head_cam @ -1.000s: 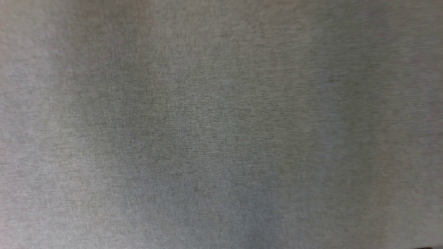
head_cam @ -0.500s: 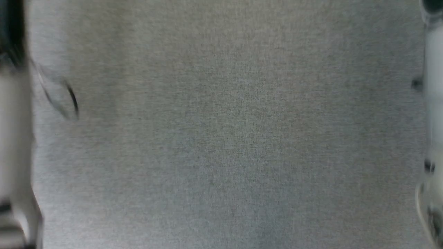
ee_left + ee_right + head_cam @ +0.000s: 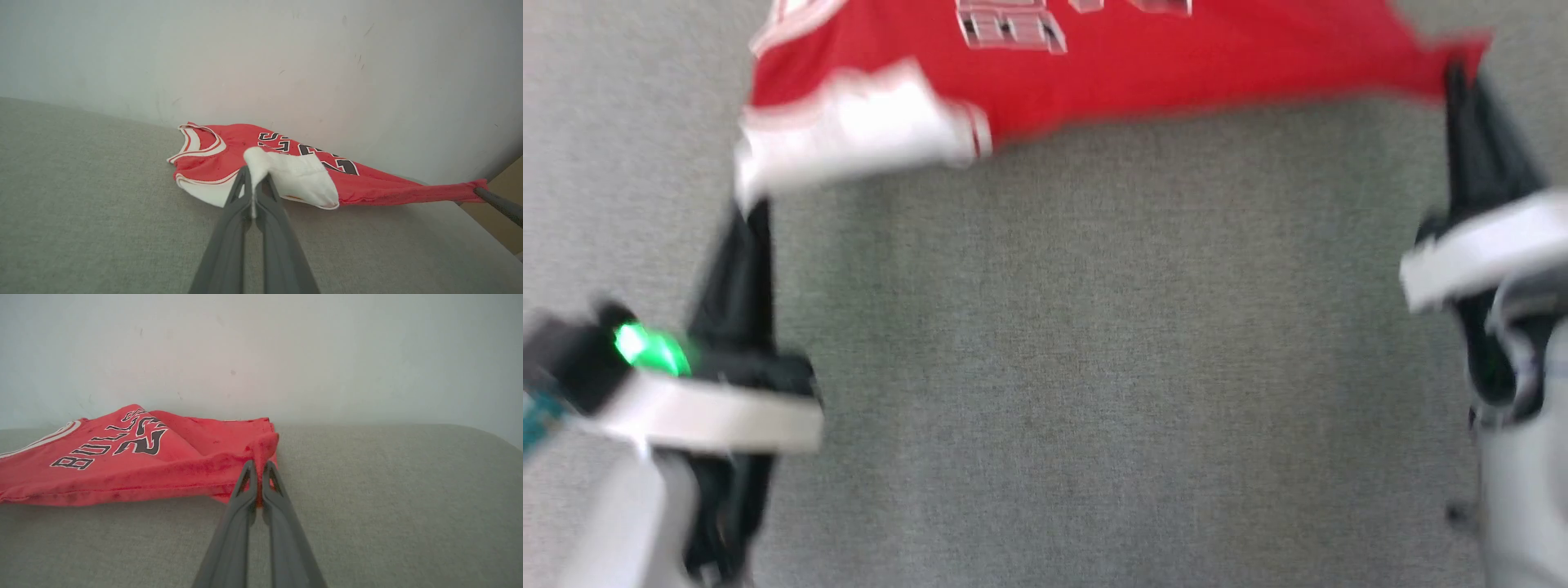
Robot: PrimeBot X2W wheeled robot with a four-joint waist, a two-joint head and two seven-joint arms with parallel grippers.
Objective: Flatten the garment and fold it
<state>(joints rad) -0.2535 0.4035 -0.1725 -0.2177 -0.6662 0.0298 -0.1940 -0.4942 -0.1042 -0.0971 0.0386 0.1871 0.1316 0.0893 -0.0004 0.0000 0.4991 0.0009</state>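
The garment (image 3: 1143, 65), a red jersey with white sleeves and black lettering, stretches across the top of the head view over grey cloth. My left gripper (image 3: 747, 204) is shut on its white sleeve (image 3: 849, 131); the left wrist view has the sleeve (image 3: 294, 175) pinched between the fingertips (image 3: 255, 179). My right gripper (image 3: 1454, 77) is shut on the red hem corner, and the right wrist view shows that corner (image 3: 263, 451) bunched at the tips of the right gripper (image 3: 257, 469). The garment (image 3: 122, 461) hangs taut between both grippers, its far part resting on the surface.
A grey fabric surface (image 3: 1078, 367) spreads under everything. A pale wall (image 3: 286, 61) rises right behind the garment. A tan edge (image 3: 496, 204) shows at the right of the left wrist view.
The head camera's picture has shifted a lot: before it held bare grey cloth and then blurred pale forearms at both sides; now both grippers and the red garment are in it.
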